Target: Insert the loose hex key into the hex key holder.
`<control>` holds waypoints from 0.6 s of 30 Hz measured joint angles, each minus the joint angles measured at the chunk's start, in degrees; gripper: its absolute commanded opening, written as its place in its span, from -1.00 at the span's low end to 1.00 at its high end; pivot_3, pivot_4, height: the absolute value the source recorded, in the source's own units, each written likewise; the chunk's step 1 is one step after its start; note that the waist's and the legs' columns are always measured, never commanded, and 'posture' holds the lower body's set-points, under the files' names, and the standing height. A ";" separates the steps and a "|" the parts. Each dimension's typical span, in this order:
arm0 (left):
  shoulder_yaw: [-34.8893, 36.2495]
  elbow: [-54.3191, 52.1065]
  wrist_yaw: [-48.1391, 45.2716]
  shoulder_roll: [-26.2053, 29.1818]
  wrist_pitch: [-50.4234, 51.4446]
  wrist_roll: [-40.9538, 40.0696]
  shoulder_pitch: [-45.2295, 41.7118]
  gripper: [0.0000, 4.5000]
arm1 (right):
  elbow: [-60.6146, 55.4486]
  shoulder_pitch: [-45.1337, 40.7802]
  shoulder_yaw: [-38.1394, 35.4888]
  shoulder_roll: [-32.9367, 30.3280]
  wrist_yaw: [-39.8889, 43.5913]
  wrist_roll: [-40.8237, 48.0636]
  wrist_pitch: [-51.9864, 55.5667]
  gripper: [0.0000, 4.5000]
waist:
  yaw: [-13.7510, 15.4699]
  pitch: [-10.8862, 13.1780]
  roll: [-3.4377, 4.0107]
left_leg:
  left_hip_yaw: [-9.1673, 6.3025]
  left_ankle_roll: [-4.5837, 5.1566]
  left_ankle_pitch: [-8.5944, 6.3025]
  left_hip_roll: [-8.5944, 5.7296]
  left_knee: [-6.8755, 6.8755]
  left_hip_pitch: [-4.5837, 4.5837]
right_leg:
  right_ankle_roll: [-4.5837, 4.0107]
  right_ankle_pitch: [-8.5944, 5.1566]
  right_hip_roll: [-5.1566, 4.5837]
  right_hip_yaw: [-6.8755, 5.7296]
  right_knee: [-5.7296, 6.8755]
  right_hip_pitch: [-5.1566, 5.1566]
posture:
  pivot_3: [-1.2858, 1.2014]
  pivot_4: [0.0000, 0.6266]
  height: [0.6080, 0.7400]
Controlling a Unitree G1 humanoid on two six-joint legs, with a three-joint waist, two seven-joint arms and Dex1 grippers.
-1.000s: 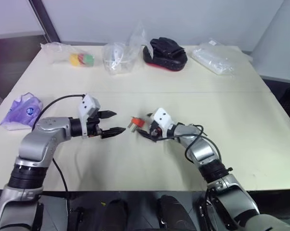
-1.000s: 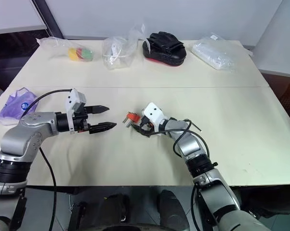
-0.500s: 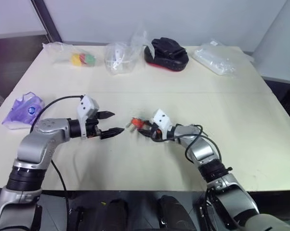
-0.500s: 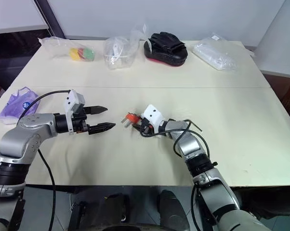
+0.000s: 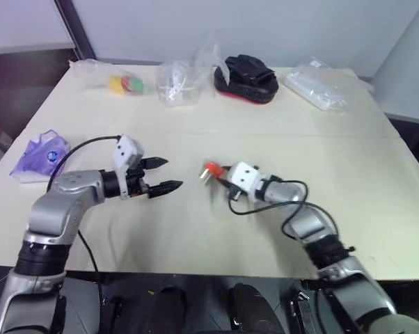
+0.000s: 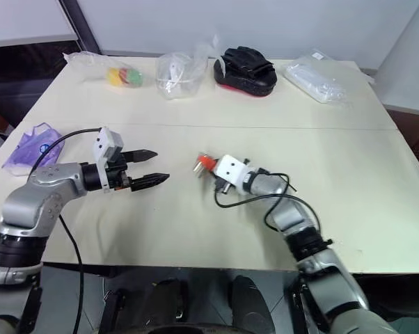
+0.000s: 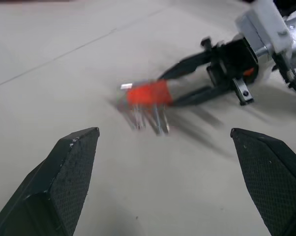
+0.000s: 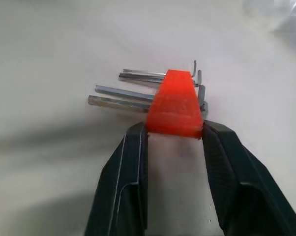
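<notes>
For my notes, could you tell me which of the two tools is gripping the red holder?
The right tool: its fingers clamp the hex key holder; the left tool stands open.

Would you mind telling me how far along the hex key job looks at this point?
Done: the right gripper is shut on the red hex key holder, with keys sticking out of it, just above the table. In hand: only the holder; the left gripper hangs open with nothing between its fingers. Left: the loose hex key has yet to be picked up and inserted; I cannot spot it on the table.
</notes>
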 measured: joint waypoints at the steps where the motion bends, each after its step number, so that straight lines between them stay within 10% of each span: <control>1: -0.18 0.67 -0.28 -0.33 0.00 -0.07 -0.96 1.00 | -0.95 0.09 -0.34 -1.87 -0.71 -1.47 -1.95 -0.55 | -0.06 0.00 0.00 | 0.01 0.00 0.00 0.01 -0.02 0.00 | 0.00 0.00 0.02 0.01 -0.03 -0.01 | 0.03 -0.52 1.00; 18: -3.23 14.41 -10.13 -10.71 0.15 -2.67 -18.84 1.00 | -14.84 -6.74 -5.20 -22.96 -5.06 -14.13 -34.97 -0.55 | -1.07 0.06 0.03 | 0.07 0.00 0.00 0.08 -0.07 -0.03 | 0.00 0.00 0.13 0.06 -0.06 -0.08 | 0.03 -0.52 1.00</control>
